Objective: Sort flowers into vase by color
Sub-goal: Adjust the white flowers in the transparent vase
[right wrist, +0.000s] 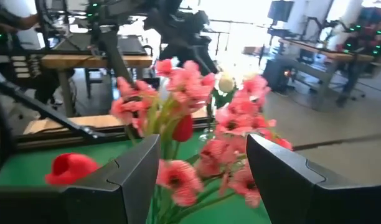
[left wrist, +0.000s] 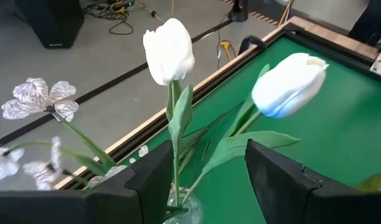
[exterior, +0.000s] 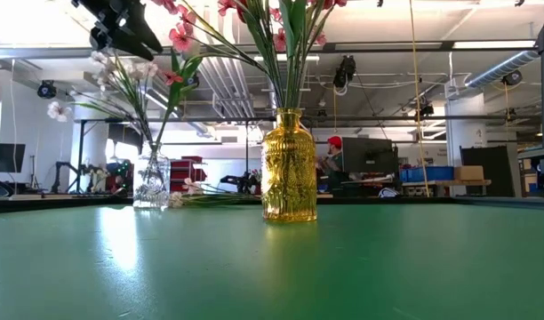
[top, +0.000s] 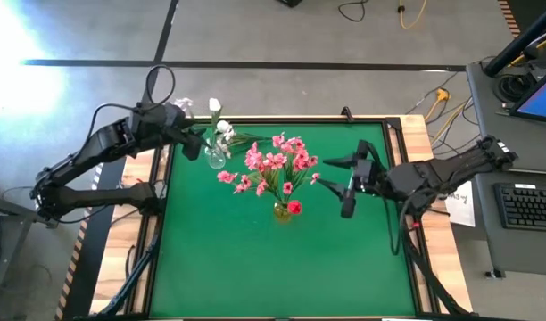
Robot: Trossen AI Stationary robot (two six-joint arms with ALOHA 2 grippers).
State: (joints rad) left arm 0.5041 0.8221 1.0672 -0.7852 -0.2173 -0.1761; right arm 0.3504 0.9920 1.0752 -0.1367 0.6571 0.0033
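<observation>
1. Amber glass vase (exterior: pixel 289 165) is your landmark, mid-table; it holds pink blossom sprays (top: pixel 275 163) on long green stems plus a red tulip (top: pixel 294 207) hanging low at its side.
2. Clear vase (exterior: pixel 152 180) sits beside the amber one, twd the left arm, near the table's far edge; it holds two white tulips (left wrist: pixel 169 41) w/ smooth closed heads and pale veined white sprays (left wrist: pixel 36 96).
3. Left gripper (top: pixel 192 144) hangs over the clear vase, fingers spread, stems between them, not pinched.
4. Right gripper (top: pixel 337 176) hovers beside the amber vase's blossoms on the opposite side, fingers apart, holding nothing.
</observation>
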